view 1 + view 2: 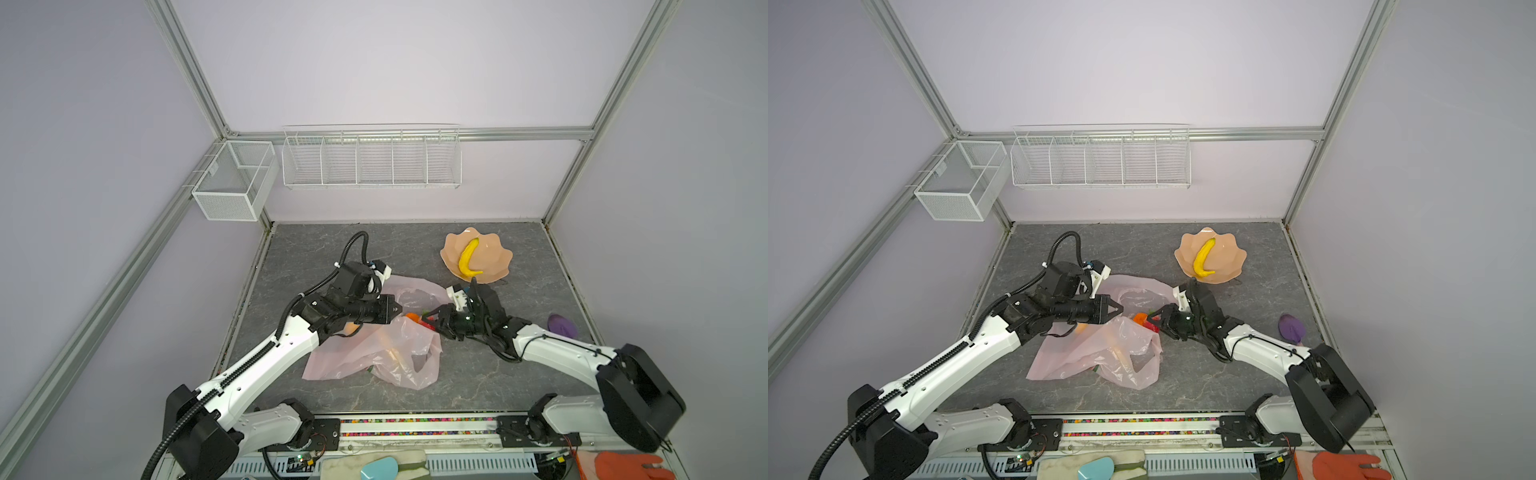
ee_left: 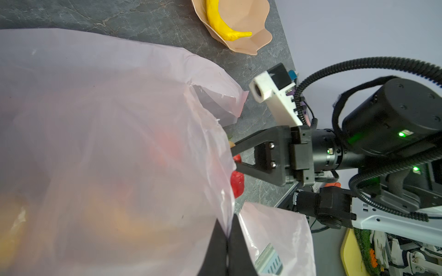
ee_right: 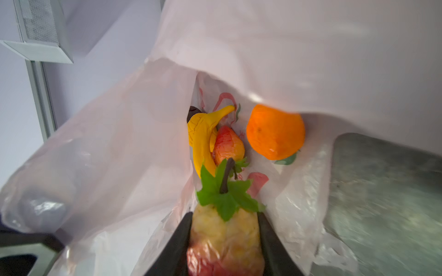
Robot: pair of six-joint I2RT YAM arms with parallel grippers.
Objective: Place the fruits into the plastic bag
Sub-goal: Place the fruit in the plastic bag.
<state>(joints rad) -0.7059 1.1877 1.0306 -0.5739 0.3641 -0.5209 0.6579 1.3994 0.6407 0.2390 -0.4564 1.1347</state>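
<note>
The pale pink plastic bag (image 1: 374, 353) (image 1: 1096, 353) lies crumpled mid-table. My left gripper (image 1: 399, 309) (image 2: 226, 227) is shut on its upper edge and holds the mouth up. At the mouth, my right gripper (image 1: 426, 320) (image 3: 224, 215) is shut on a red-and-yellow strawberry (image 3: 224, 239) with green leaves. Inside the bag (image 3: 263, 47) lie a banana (image 3: 203, 136), a second strawberry (image 3: 228, 145), a tangerine (image 3: 275, 131) and a partly hidden dark fruit (image 3: 192, 111). Another yellow banana (image 1: 469, 257) (image 1: 1203, 258) rests in the peach bowl (image 1: 494, 257).
A purple object (image 1: 562, 325) lies near the table's right edge, behind my right arm. Two white wire baskets (image 1: 370, 160) (image 1: 232, 183) hang on the back and left walls. An orange glove (image 1: 623, 465) sits below the front rail.
</note>
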